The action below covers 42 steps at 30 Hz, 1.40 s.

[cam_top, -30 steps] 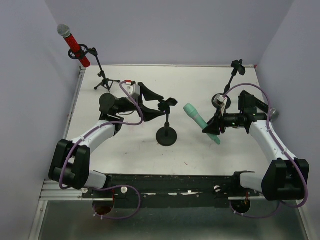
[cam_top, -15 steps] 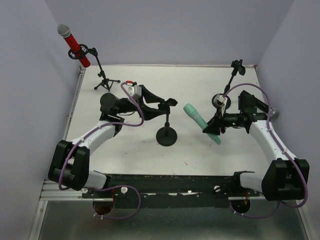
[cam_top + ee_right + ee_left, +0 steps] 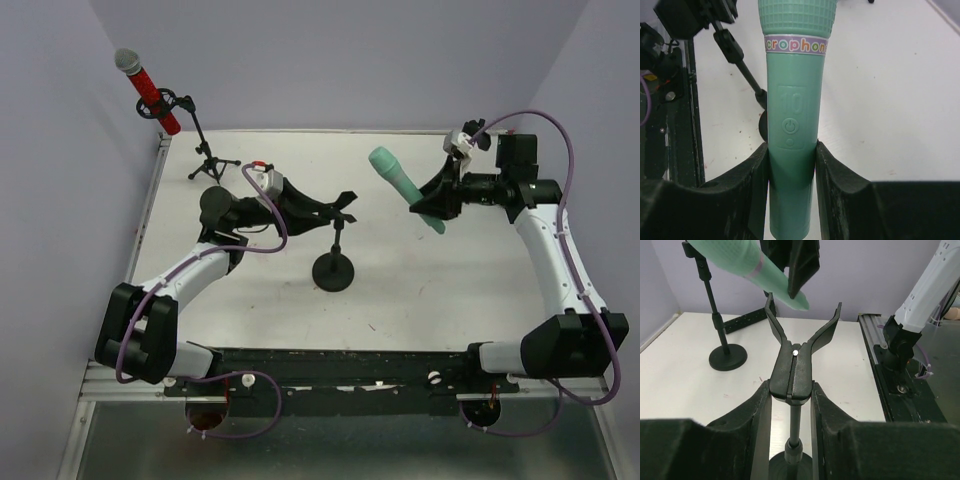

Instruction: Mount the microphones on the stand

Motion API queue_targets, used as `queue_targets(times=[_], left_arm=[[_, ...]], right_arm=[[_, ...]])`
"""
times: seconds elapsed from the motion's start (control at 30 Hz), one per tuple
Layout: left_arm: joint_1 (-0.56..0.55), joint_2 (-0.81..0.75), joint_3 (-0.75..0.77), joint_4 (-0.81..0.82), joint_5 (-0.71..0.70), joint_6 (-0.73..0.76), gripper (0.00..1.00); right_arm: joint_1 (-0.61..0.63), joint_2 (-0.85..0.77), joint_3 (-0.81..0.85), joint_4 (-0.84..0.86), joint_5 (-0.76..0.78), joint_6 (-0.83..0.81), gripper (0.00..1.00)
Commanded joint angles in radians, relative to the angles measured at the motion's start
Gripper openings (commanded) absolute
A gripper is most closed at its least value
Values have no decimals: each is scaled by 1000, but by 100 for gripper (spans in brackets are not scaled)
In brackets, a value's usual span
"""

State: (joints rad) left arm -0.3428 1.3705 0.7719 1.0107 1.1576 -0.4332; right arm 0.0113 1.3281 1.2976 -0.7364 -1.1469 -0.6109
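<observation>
The mint-green microphone (image 3: 403,187) is held in the air by my right gripper (image 3: 432,204), shut on its lower body; it fills the right wrist view (image 3: 792,115) between the fingers (image 3: 791,160). My left gripper (image 3: 322,207) is shut on the base of the spring clip (image 3: 795,362) atop the middle stand (image 3: 333,270); the clip's two prongs spread open. The green microphone (image 3: 747,265) hangs above and beyond the clip. The red microphone (image 3: 150,88) sits clipped in the far-left stand (image 3: 205,150). The black microphone is partly in view.
A third stand (image 3: 470,140) with an empty clip rises at the back right, behind the right gripper; its round base shows in the left wrist view (image 3: 727,358). Purple walls close in on three sides. The black frame rail (image 3: 330,365) runs along the near edge.
My right arm has lifted the green microphone and carried it toward the back of the table. My left gripper has closed on the middle stand's clip.
</observation>
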Motion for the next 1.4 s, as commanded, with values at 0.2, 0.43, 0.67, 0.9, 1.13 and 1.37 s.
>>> queue_targets(times=[0.2,0.43,0.67,0.9,1.13,1.37], left_arm=[[-5,-40,4,9,17,8,22],[-5,-47,4,-24,13,27,21],[-9,-50,-3,-18,8,19,20],[-12,-51,-11,-15,2,17,20],[-15,-60,-19,-21,-10,-2,25],[-15,-91,-45,-30,-38,-7,59]], right_arm=[[179,111,215,-135,-131,-131,14],[308,187,267,-141,-103,-144,14],[343,238,237,-68,-83,-109,14],[366,221,180,8,-80,-50,14],[368,220,141,72,-88,17,18],[366,197,124,109,-79,66,28]])
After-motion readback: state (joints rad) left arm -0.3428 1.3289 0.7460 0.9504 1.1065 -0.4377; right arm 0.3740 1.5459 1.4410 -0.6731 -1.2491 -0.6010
